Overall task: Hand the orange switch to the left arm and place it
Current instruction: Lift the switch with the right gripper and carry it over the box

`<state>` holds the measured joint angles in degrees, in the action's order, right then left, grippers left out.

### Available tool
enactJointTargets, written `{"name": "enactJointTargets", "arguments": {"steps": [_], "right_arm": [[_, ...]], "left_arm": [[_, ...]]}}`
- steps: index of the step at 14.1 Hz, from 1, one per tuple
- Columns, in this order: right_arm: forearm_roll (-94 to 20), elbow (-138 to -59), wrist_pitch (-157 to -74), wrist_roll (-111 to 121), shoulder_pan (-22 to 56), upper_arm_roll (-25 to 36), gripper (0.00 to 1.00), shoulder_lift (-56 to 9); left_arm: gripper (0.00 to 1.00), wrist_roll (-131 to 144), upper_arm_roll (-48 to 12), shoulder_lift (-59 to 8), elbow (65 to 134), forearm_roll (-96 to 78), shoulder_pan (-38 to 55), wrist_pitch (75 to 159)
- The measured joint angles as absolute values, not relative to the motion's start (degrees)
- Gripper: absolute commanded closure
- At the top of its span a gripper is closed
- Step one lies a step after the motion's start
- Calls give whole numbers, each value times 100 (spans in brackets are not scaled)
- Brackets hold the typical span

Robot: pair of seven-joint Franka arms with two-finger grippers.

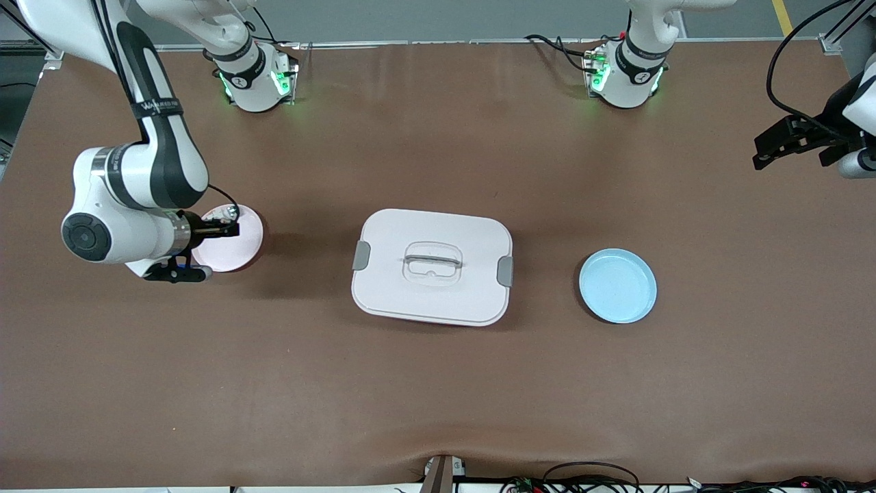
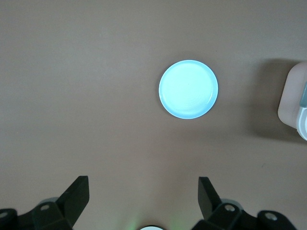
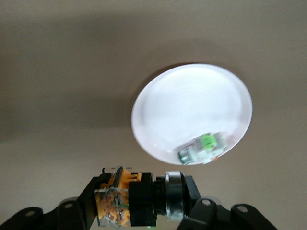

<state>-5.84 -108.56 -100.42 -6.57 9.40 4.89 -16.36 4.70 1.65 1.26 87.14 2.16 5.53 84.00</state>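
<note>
My right gripper (image 1: 220, 229) is moving well above the pink plate (image 1: 239, 248), shut on the orange switch (image 3: 125, 200), a black body with an orange, clear-capped end and a metal ring. In the right wrist view the switch lies crosswise between the fingers (image 3: 88, 194), lifted off the plate (image 3: 192, 105). The white box (image 1: 432, 266) with grey clips sits mid-table, between the two plates. My left gripper (image 1: 777, 145) waits in the air at the left arm's end of the table, open with nothing in it (image 2: 143, 184).
A small clear-and-green component (image 3: 204, 146) lies in the pink plate near its rim. A light blue plate (image 1: 617, 285) (image 2: 188, 89) lies toward the left arm's end, beside the box, whose corner (image 2: 292, 103) shows in the left wrist view. Brown table all around.
</note>
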Motion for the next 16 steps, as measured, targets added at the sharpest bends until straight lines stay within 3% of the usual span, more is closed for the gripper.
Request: {"name": "enactJointTargets", "arguments": {"steps": [5, 11, 16], "right_arm": [[-1557, -10459, -9389, -1381, 1172, 478, 78, -1533], [-3188, -10416, -9144, -2146, 1293, 473, 78, -1528], [-3909, -10412, -9152, -2756, 1539, 471, 78, -1527]], "left_arm": [[0, 470, 164, 127, 8713, 216, 556, 8398], [0, 470, 161, 144, 8713, 216, 561, 8350], [0, 470, 161, 147, 8713, 216, 562, 8331]]}}
